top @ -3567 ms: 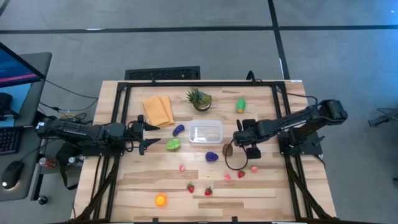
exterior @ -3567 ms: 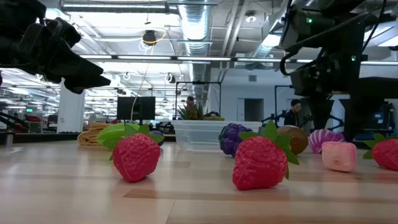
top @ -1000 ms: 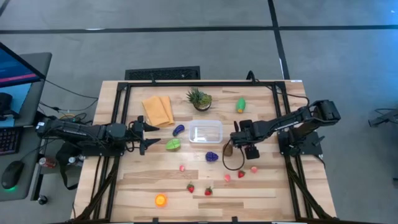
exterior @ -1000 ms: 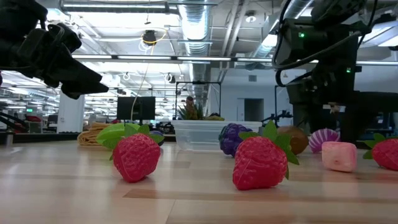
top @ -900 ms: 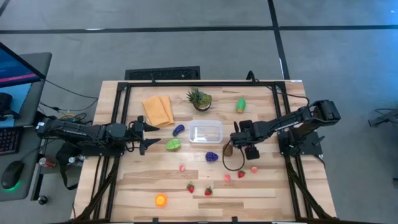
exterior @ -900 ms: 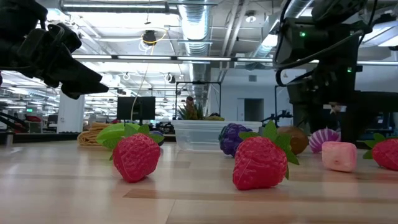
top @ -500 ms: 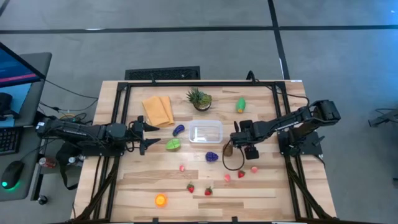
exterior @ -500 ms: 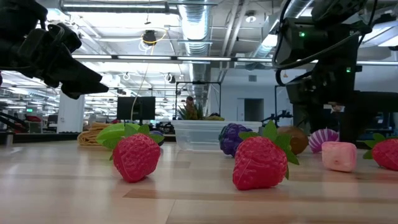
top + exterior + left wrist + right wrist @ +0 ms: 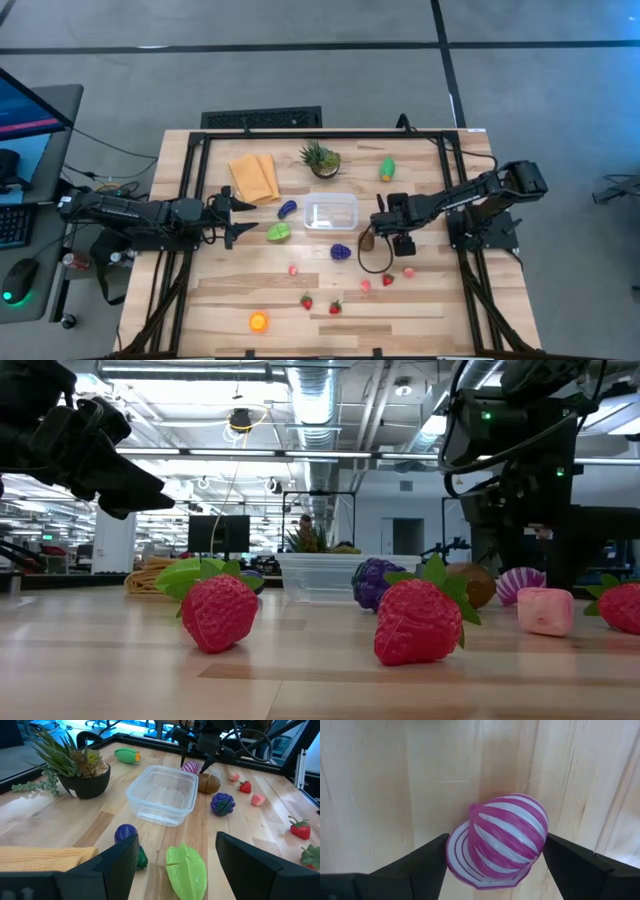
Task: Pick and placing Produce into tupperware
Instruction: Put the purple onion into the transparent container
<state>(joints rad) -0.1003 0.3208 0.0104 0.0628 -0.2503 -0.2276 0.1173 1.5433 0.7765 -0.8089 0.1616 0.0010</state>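
Note:
My right gripper [image 9: 496, 847] points down, open, over a purple-and-white striped onion half [image 9: 502, 837]; its fingers stand on either side of the piece, which lies on the wood to the right of the clear tupperware [image 9: 331, 212]. I cannot see any touch. The tupperware [image 9: 162, 795] holds nothing. A brown fruit [image 9: 366, 241] and a purple cluster [image 9: 341, 252] lie just near of it, a green piece [image 9: 278, 232] and a purple eggplant [image 9: 288, 209] to its left. My left gripper [image 9: 240, 218] waits open, off the table, left of the green piece [image 9: 186, 868].
A potted spiky plant [image 9: 320, 159] and a folded yellow cloth [image 9: 254, 178] sit toward the far edge, with a green-and-yellow piece [image 9: 387, 168] to their right. Strawberries [image 9: 307, 301], pink pieces [image 9: 408, 271] and an orange fruit [image 9: 259, 322] are scattered toward the near edge.
Nothing has moved in the last second. Between the oldest frames and then, my right arm lowered its gripper slightly toward the table, over the striped onion half.

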